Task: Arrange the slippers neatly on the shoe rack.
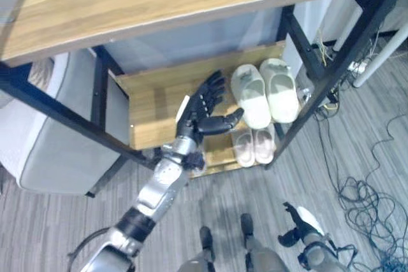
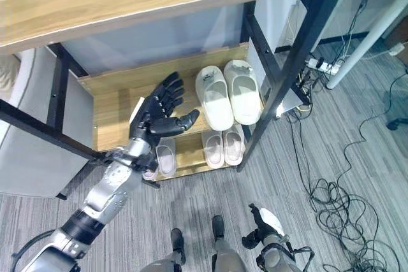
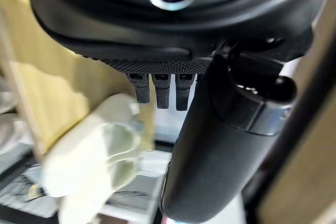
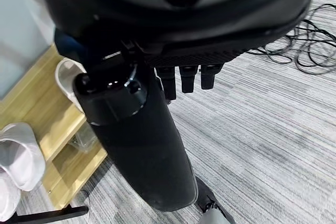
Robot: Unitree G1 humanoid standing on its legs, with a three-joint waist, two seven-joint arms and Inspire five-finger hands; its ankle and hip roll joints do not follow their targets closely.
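Grey striped floor (image 1: 357, 151), wooden shoe rack (image 1: 153, 97) with black frame. White slippers (image 2: 228, 99) side by side on middle shelf, toes inward — second pair of slippers (image 2: 223, 146) on shelf below, one more (image 2: 166, 157) beside. Left hand (image 2: 159, 114) just beside white pair, above bare shelf, fingers straight and spread, holding nothing. Right hand (image 4: 157, 145) low over floor, fingers relaxed, empty. Placing step apparently done — next, probably a small nudge to square the pair, or withdrawal.
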